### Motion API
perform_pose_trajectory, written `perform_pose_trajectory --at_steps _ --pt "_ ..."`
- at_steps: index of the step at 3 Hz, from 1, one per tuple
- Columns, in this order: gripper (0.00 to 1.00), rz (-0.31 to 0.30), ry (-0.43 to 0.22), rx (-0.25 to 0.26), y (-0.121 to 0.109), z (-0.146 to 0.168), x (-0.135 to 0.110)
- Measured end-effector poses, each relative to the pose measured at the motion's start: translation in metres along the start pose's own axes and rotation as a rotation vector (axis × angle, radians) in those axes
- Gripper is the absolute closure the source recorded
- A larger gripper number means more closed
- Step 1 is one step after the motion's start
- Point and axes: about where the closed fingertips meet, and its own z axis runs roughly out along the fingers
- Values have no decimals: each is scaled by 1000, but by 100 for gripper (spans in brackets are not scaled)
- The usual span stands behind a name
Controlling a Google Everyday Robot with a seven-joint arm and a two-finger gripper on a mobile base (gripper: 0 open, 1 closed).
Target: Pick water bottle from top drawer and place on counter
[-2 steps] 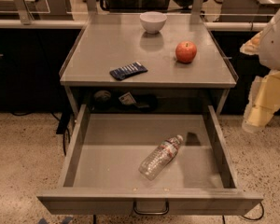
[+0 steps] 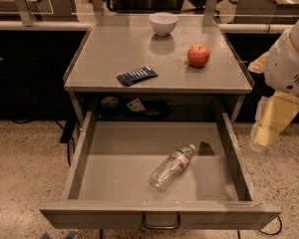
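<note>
The water bottle [image 2: 172, 167] lies on its side in the open top drawer [image 2: 84, 156], right of the middle, with its white cap pointing to the far right. The drawer is pulled out toward me, and its loop handle [image 2: 161, 222] shows on the front panel. The counter [image 2: 114, 49] is the grey top above it. My gripper [image 2: 269, 126] hangs at the right edge of the view, outside the drawer's right wall and apart from the bottle, its pale yellow fingers [image 2: 275, 114] pointing down.
On the counter stand a white bowl [image 2: 163, 23] at the back, a red apple [image 2: 199, 55] at the right and a dark blue flat packet [image 2: 137, 75] near the front edge. A dark-fronted worktop [image 2: 25, 26] runs behind. The floor is speckled.
The view has not shifted, so the drawer and counter sit at the same places in it. My arm at the right has moved little. The bottle has not moved in the drawer.
</note>
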Motion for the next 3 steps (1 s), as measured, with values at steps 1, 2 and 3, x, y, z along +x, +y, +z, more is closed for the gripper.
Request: perform_pose_trajectory --at_steps 1,2,3 --pt "0 -26 -25 -48 -5 57 7" --pt "0 22 -81 -140 -7 113 11" --pt "0 22 -82 -140 -7 113 11"
